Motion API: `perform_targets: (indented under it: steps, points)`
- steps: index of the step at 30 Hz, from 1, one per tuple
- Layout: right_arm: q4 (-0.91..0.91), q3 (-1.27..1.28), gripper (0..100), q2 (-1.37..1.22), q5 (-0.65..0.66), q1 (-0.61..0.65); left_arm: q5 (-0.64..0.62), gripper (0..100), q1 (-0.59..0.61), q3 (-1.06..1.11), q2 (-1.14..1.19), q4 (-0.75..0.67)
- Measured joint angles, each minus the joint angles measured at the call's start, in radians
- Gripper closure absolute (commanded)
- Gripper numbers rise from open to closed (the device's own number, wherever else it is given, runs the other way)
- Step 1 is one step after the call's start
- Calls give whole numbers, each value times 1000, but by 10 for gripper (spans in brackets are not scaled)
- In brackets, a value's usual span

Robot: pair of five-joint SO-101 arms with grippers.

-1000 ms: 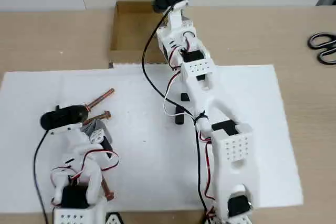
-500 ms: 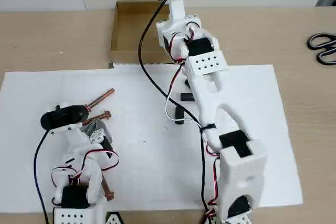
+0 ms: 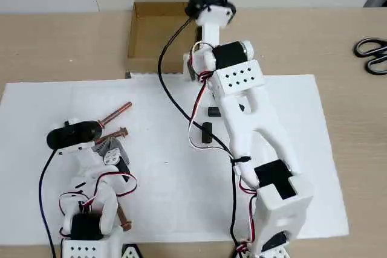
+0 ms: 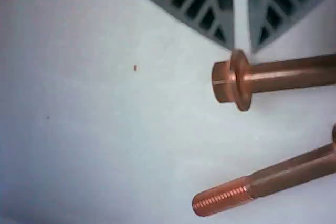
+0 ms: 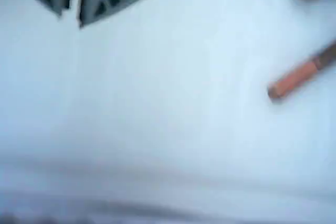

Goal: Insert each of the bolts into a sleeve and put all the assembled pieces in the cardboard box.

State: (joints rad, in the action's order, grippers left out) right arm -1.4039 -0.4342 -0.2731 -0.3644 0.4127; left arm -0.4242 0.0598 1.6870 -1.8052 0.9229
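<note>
Two copper bolts (image 3: 115, 114) (image 3: 116, 132) lie on the white paper at the left, and a third bolt (image 3: 124, 219) lies by the left arm's base. Two black sleeves (image 3: 213, 112) (image 3: 207, 132) rest mid-paper. The cardboard box (image 3: 151, 58) stands behind the paper. My left gripper (image 3: 112, 146) (image 4: 241, 50) hovers shut just beside a bolt head (image 4: 231, 80), holding nothing; another bolt's threaded end (image 4: 220, 200) lies close by. My right gripper (image 5: 71, 18) is shut and empty above the paper, with a bolt (image 5: 299, 80) farther off. The right arm (image 3: 242, 89) stretches toward the box.
Scissors (image 3: 372, 52) lie on the wooden table at the far right. The white paper (image 3: 163, 179) covers the middle of the table. Black cables hang along the right arm over the sleeves.
The right arm has swung: its elbow moved right and its wrist pulled back and slightly right of the box. The left arm and the bolts have not moved.
</note>
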Motion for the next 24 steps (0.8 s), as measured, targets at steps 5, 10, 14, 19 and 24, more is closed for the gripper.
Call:
perform_targets:
  steps: [5,10,14,19,24]
  points:
    - [-117,0,995,0,-68,8,0,994,0,0,0,0]
    - [-157,0,995,0,-72,8,0,994,0,0,0,0]
    - [-204,-2,995,-32,-72,8,0,994,0,0,0,0]
    - [-222,-2,995,-98,-72,8,0,994,0,0,0,0]
    - [-230,-2,995,-146,-72,28,0,994,0,0,0,0]
